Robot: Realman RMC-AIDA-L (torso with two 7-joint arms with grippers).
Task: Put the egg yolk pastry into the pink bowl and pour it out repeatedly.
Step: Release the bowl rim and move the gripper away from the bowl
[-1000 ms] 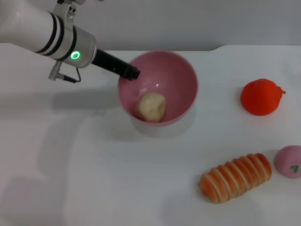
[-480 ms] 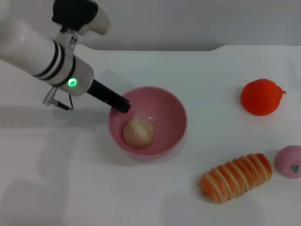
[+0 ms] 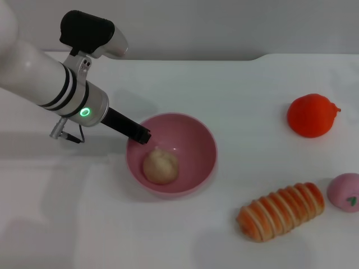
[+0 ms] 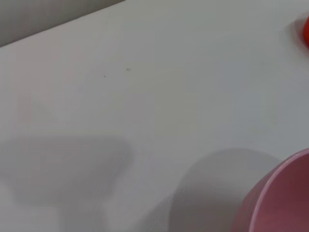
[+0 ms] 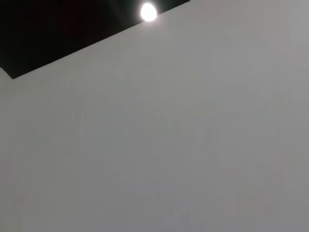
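While the left gripper [image 3: 143, 135] pinches the left rim of the bowl [image 3: 196, 168], its fingers are clamped on that rim. Bowl sits upright on the white table [image 3: 112, 224], pastry [image 3: 160, 166] inside at the bottom, slightly left of centre. Left arm comes in from the far left. Right of the bowl: an orange fruit [image 3: 311, 115] far right, a striped roll [image 3: 281, 211] near right, a pink bun [image 3: 345, 191] at the right edge. Right gripper not in view.
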